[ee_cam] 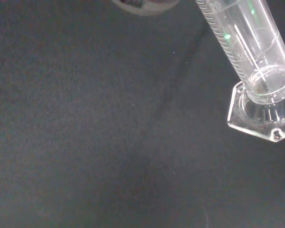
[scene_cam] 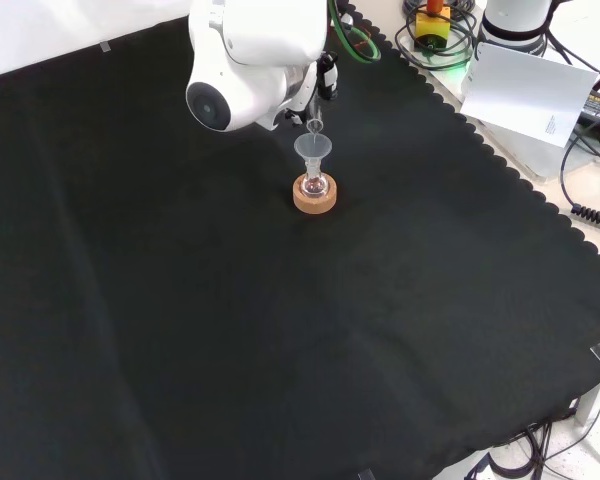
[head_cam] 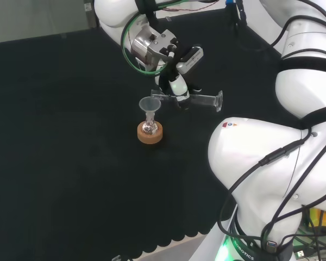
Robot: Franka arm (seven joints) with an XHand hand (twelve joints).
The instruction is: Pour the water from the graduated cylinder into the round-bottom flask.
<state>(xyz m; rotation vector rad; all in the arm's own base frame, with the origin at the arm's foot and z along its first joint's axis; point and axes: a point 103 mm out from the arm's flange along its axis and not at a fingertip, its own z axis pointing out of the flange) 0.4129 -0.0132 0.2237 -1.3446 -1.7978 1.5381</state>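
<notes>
Nearest the wrist camera: graduated cylinder (ee_cam: 249,52), clear barrel with printed scale, hexagonal foot (ee_cam: 262,114) hanging free over the black cloth (ee_cam: 109,142). No standing water visible in the stretch near the foot; probably most has run toward the mouth or out already, but can't confirm.

Head view, left to right: cork ring stand (head_cam: 150,134) on the cloth, round-bottom flask (head_cam: 149,127) seated in it, clear funnel (head_cam: 149,104) in the flask neck. Just right of the funnel, cylinder (head_cam: 193,99) lying about horizontal, mouth over the funnel rim, foot pointing right toward the arm's white links. Hand (head_cam: 177,87) curled around the barrel near mid-length, fingers wrapped on the glass.

Front view: arm link in front of the hand; tip of the cylinder (scene_cam: 315,124) poking out just above the funnel (scene_cam: 313,148), flask (scene_cam: 313,186) and cork ring (scene_cam: 314,194) below it.

Handling judgement:
- Thin-walled, rigid, brittle; smooth wall likely slippery, more so if wet.
- Light overall, with the foot as the heavier end, so some tendency to tip foot-down when held horizontal.
- Best hold around the barrel mid-length, as now; not at the lip, not on the foot edges.
- Funnel just rests in the neck and the flask just sits in the ring: light, easy to knock over. Best to keep the cylinder mouth above the funnel rim, not leaning on it.
</notes>
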